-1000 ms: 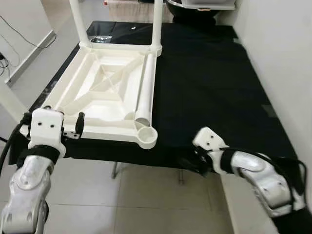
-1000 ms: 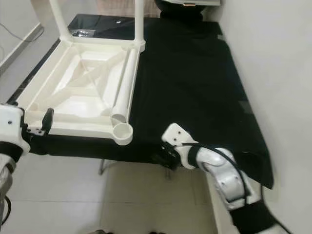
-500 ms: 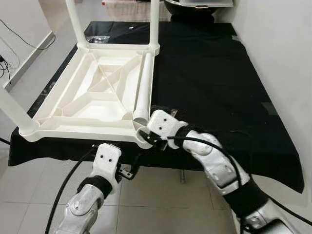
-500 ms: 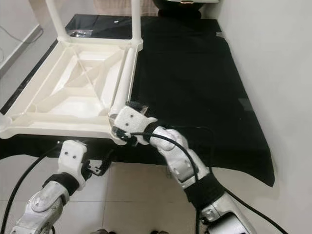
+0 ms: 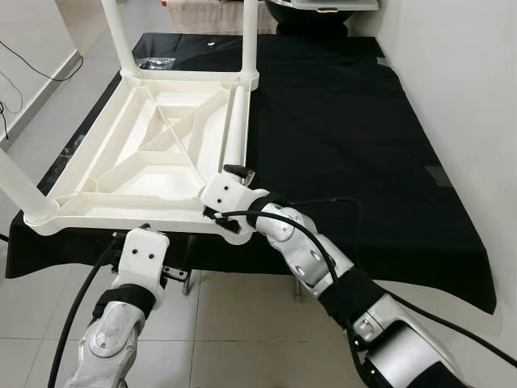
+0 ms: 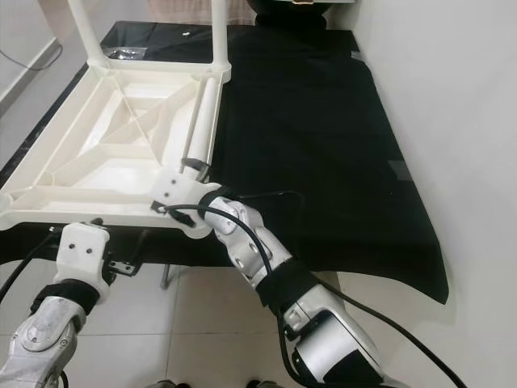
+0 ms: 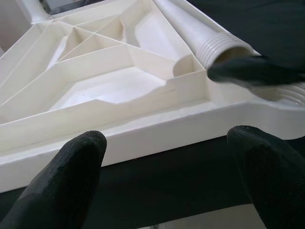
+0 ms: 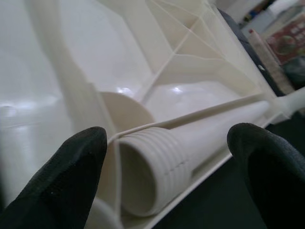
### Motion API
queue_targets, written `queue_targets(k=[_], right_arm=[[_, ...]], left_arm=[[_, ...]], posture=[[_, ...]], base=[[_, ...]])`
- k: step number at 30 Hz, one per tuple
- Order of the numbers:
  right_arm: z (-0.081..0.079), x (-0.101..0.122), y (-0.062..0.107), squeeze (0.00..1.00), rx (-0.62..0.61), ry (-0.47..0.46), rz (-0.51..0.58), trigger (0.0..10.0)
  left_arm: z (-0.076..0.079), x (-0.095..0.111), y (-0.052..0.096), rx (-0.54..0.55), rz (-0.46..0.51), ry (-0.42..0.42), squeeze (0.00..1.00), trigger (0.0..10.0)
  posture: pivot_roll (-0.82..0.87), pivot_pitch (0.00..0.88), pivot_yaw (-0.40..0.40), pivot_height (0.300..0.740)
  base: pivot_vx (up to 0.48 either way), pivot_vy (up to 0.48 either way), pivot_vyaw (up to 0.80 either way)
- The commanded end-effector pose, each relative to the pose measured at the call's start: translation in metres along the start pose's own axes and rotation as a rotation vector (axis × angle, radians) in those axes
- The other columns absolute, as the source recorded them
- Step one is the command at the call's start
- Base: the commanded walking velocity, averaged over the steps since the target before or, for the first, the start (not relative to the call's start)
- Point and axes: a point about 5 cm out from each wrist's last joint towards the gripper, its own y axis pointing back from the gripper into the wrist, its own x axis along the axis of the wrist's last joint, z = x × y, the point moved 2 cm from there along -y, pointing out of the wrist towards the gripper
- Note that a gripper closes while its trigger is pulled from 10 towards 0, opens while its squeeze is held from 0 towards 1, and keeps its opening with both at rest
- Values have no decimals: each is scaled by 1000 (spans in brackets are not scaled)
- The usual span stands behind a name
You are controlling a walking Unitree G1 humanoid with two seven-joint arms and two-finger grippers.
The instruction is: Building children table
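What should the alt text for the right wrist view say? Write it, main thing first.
The right gripper, fingers open, is lined up on the threaded end of a loose white table leg lying inside the upside-down white tabletop, with its ribbed underside visible beyond.

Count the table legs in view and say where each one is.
4. Two stand upright in the far corners of the upturned tabletop: far-left leg, far-right leg. One is fitted at the near-left corner. One loose leg lies along the right edge, the right gripper at its threaded end.
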Motion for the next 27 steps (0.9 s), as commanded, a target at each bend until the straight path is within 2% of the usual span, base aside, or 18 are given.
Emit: queue_targets(k=[1,8,10,11,13,15,16,18,24,25,27], right_arm=[[-2,-5,-5,0,-21,51,-52,10000],[8,-4,-12,0,-48,121,-78,10000],[22,-8,-14,0,-71,174,-100,10000],[22,-8,-14,0,-71,174,-100,10000],[28,-13,-15,0,-62,253,-129,10000],[29,-14,-15,0,-55,265,-139,10000],[25,-14,-16,0,-26,306,-143,10000],[21,-13,-17,0,0,329,-138,10000],[20,-13,-16,0,40,337,-133,10000],[27,-12,-15,0,72,285,-118,10000],[30,-11,-14,0,78,272,-111,10000]], left_arm=[[0,-4,3,2,-24,-19,0,10000],[2,-2,5,8,-22,-21,0,10000],[0,-2,8,19,-29,-21,0,10000],[0,-2,8,19,-29,-21,0,10000],[-1,-3,9,26,-36,-18,0,10000],[-1,-3,9,27,-37,-17,0,10000],[1,-3,8,26,-35,-12,0,10000],[3,-2,8,25,-32,-9,0,10000],[3,-1,8,23,-30,-9,0,10000],[3,-1,9,25,-33,-10,0,10000],[3,-1,9,25,-34,-10,0,10000]], posture=[[169,208,-64,740],[176,221,-73,740],[171,231,-79,740],[171,231,-79,740],[163,237,-84,740],[163,237,-84,740],[160,241,-86,740],[160,244,-88,740],[158,247,-88,740],[156,249,-91,740],[156,249,-91,740]], base=[[0,0,0],[0,0,0],[0,0,0],[0,0,0],[0,0,0],[0,0,0],[0,0,0],[0,0,0],[0,0,0],[0,0,0],[0,0,0]])
